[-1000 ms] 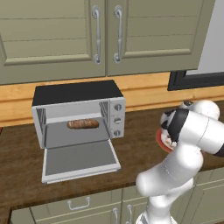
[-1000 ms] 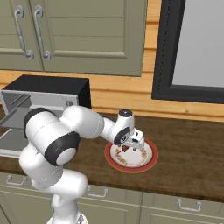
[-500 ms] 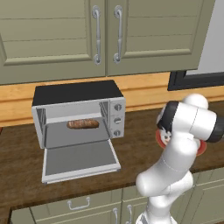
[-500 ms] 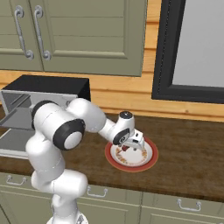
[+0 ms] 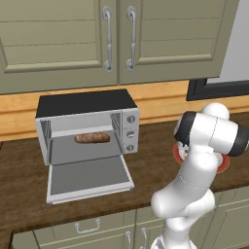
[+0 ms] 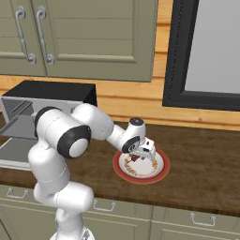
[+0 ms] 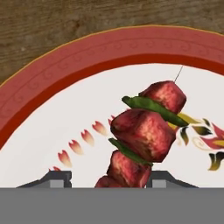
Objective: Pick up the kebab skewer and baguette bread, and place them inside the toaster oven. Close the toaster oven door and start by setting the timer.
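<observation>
The hand (image 7: 105, 178) is down over the kebab skewer (image 7: 144, 135), a finger on each side; whether it squeezes the skewer yet, I cannot tell. The skewer lies on a red-rimmed plate (image 6: 161, 165) on the table (image 6: 206, 159). The baguette bread (image 5: 92, 138) sits inside the open toaster oven (image 5: 87, 104).

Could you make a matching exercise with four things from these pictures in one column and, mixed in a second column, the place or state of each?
Things:
1. baguette bread
2. kebab skewer
3. toaster oven door
4. plate

Places or states:
A. folded down open
B. on the wooden counter
C. inside the toaster oven
D. on the plate, between the gripper tips

Pairs: 1-C, 2-D, 3-A, 4-B
</observation>
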